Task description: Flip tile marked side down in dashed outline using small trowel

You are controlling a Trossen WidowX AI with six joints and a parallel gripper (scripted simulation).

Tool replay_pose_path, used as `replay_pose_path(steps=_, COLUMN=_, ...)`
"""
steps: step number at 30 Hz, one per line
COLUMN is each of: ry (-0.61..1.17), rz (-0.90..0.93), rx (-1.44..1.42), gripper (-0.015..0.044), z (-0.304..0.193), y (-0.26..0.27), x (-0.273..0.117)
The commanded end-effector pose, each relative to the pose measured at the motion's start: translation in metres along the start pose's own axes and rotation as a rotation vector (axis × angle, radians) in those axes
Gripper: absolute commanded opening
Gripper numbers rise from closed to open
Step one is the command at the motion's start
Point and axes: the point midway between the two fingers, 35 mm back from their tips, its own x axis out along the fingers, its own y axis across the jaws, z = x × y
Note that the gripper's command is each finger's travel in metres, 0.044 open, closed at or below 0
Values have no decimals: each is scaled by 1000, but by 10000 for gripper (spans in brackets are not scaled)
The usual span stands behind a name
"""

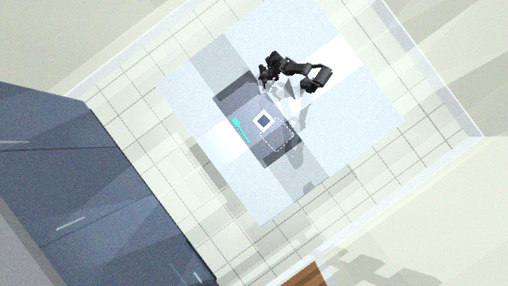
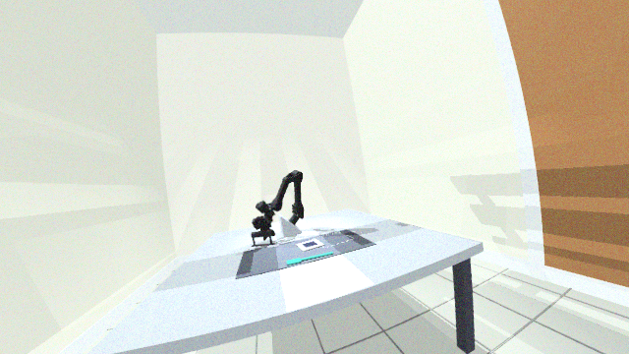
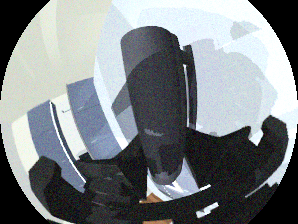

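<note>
My gripper (image 1: 263, 83) (image 2: 262, 244) (image 3: 158, 128) is low over the table just off the mat's far end. It is shut on the trowel (image 3: 152, 90), whose thick dark handle fills the middle of the wrist view; a thin dark bar runs beside it. The trowel can hardly be told from the gripper in the top and exterior views. The tile (image 1: 263, 121) (image 2: 310, 244) lies flat on the mat (image 1: 267, 160) (image 2: 251, 263), showing a white square border round a dark blue centre. The dashed outline (image 1: 268, 144) is right beside the tile.
A thin cyan tool (image 1: 243, 132) (image 2: 314, 258) with a small square head lies along the mat's long edge. The white table (image 1: 357, 119) (image 2: 206, 295) carries the mat and the arm. Large blue furniture (image 1: 99, 179) stands apart from the table.
</note>
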Motion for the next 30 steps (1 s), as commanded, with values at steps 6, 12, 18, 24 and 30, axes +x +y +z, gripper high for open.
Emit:
replay_pose_path(steps=6, ry=-15, rz=7, rx=-21, gripper=0, z=3, y=26, x=-19)
replay_pose_path(steps=12, ry=-5, rz=5, rx=-10, gripper=0, z=1, y=43, x=-34)
replay_pose_path(steps=18, ry=-3, rz=5, rx=-7, gripper=0, z=0, y=46, x=-38)
replay_pose_path(steps=24, ry=-2, rz=5, rx=-9, gripper=0, z=0, y=47, x=-38)
replay_pose_path(steps=30, ry=8, rz=-1, rx=-60, gripper=0, z=-8, y=57, x=-29)
